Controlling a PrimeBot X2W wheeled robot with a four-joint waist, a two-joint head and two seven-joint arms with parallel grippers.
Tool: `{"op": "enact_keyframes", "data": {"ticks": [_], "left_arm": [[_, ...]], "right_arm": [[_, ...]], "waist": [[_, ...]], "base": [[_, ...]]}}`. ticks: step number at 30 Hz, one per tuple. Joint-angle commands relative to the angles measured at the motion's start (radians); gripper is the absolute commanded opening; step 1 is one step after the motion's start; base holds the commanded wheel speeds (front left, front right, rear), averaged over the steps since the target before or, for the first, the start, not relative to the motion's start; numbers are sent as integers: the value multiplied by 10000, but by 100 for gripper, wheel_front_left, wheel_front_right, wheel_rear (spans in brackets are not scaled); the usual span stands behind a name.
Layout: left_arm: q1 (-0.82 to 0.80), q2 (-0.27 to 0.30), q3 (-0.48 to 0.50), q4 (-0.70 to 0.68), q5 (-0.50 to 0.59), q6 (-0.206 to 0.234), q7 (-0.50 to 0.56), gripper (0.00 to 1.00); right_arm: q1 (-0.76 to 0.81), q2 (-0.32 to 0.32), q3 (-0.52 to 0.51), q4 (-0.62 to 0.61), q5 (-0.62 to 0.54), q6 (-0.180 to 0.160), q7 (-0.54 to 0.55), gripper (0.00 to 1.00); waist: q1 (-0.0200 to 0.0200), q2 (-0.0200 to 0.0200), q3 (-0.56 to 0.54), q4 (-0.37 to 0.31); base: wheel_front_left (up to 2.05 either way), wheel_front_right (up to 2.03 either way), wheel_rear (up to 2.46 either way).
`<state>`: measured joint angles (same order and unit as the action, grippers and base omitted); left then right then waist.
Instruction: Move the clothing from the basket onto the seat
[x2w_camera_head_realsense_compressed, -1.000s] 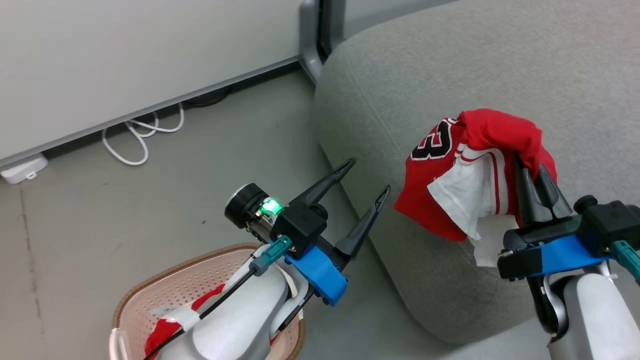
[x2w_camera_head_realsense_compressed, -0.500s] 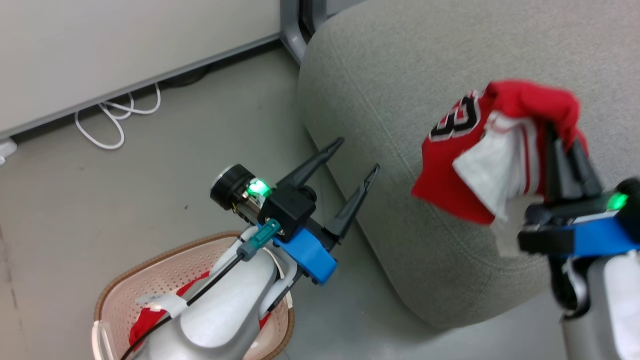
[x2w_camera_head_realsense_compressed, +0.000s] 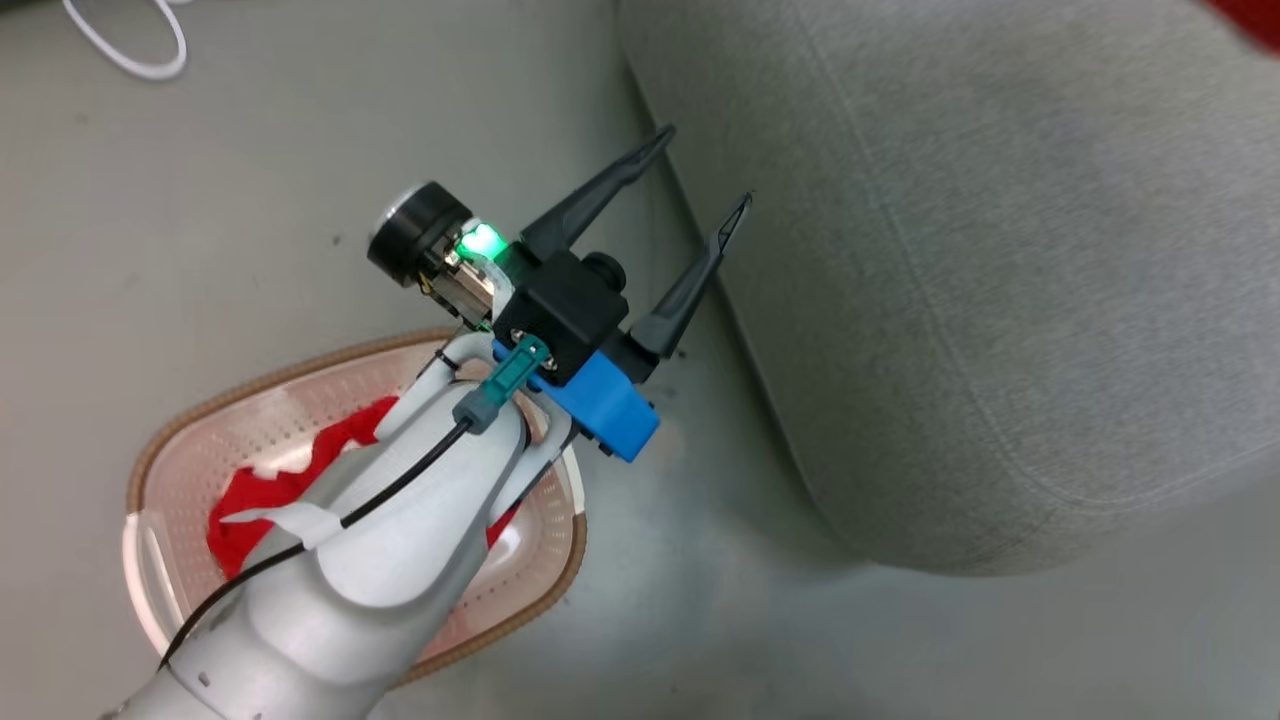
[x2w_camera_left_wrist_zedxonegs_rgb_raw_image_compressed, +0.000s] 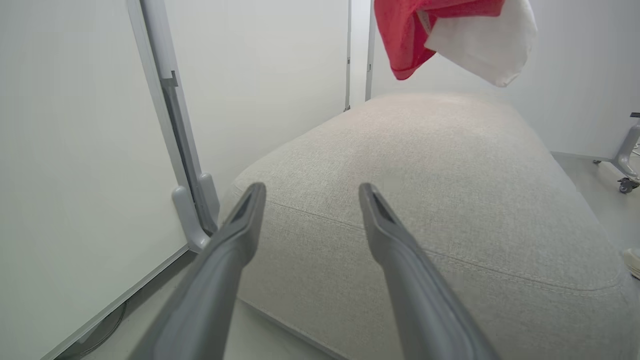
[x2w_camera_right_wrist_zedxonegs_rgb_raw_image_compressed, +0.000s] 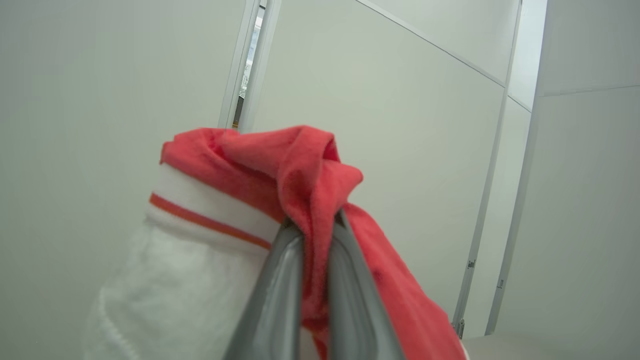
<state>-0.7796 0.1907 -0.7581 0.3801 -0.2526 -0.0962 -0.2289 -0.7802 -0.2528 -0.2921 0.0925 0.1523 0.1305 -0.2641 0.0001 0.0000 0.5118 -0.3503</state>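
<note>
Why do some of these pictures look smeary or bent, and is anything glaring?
Head view: the sofa cushion looks smeared, and the glossy floor glares beside the basket. Left wrist view: the wall post leans, wide-angle stretch. Right wrist view: the jersey close to the lens is soft.

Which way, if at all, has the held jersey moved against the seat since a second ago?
Yes. Camera shift aside, the jersey went from near the seat's front edge up and right to the head view's corner, farther from that edge.

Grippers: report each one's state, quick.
Left gripper: open, holding nothing.
Right gripper: closed on a red-and-white jersey.
</note>
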Motion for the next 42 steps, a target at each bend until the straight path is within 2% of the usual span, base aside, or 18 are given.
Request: {"op": "enact_keyframes", "data": {"ticks": [1,8,13,16,22,30,31,32,42], "left_arm": [[-235,89,15,-63,98,45,26,100],[-815,197,-131,-381,372,80,336,100],[-1047,267,-217,-604,498,94,478,100],[-1062,308,-252,-695,525,153,478,100],[-1013,255,-388,-778,524,186,414,100],[-1035,175,-473,-604,403,209,259,100],[-986,155,-486,-550,372,214,214,100],[-925,117,-483,-509,334,229,149,100],[14,-299,-198,41,-171,417,-344,100]], "right_arm": [[-471,-150,-190,103,49,5,-6,0],[-2196,-1322,-975,1458,132,5,-4,0],[-2680,-1761,-1124,2920,113,5,-5,0],[-2693,-1786,-965,3931,24,5,-7,0],[-2261,-1418,-781,5535,115,5,-4,0],[-1839,-1342,-482,6594,279,5,-5,0],[-1738,-1306,-446,6575,254,5,-5,77],[-1633,-1284,-416,6535,243,5,-5,100],[858,-1214,-315,5024,203,5,-4,100]], "waist": [[-1,0,879,272],[-1,0,2154,526],[-1,0,2691,685],[-1,0,2828,736],[-1,0,2901,840],[-1,0,2736,960],[-1,0,2651,973],[-1,0,2554,996],[-1,0,769,1486]], "base": [[0,0,0],[0,0,0],[0,0,0],[0,0,0],[0,0,0],[0,0,0],[0,0,0],[0,0,0],[0,0,0]]}}
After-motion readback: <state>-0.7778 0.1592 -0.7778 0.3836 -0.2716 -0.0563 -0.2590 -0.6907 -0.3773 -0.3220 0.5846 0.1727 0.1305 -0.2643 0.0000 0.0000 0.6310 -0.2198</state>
